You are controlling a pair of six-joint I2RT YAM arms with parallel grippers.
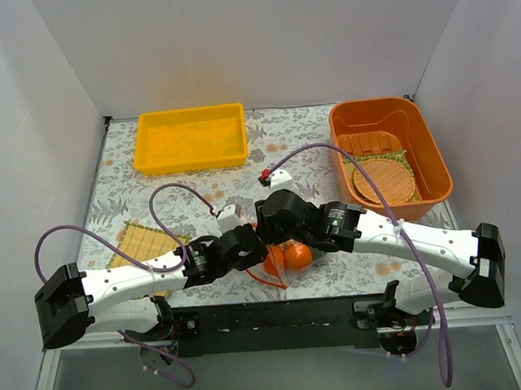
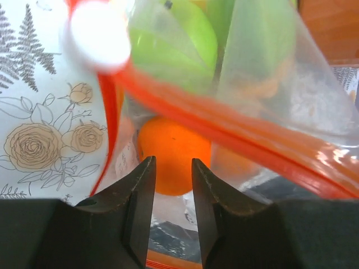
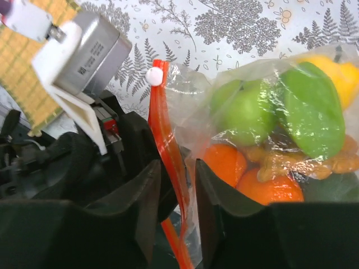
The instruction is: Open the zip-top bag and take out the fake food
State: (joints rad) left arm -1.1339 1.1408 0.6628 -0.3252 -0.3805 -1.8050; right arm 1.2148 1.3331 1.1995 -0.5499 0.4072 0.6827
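Orange-red zip strip (image 3: 162, 129) of the clear crinkly zip-top bag (image 1: 286, 259) runs upright between the right gripper (image 3: 176, 165) fingers. They stand part open, and the strip passes through the gap with nothing pinched.

The bag lies on the floral-print cloth (image 3: 235, 22) at near centre, between the two wrists. The fake food is all inside: bright green ball (image 3: 244, 112), green pepper-like piece (image 3: 314, 109), orange balls (image 3: 224, 162), tan lumpy piece (image 3: 297, 162), yellow piece (image 3: 342, 78).

Left gripper (image 2: 172, 162) fingers show a narrow gap. Bag film and an orange ball sit just beyond the tips, and no grip is visible.

In the left wrist view two orange bands diverge from the small white slider knob (image 2: 98, 33). I read this as a partly parted mouth, unconfirmed.

Step in hand, by my judgement: opening the mouth. Nothing has been removed yet.

Next move calls for each gripper to pinch one lip of the strip and draw the lips apart, while keeping the film from slipping.
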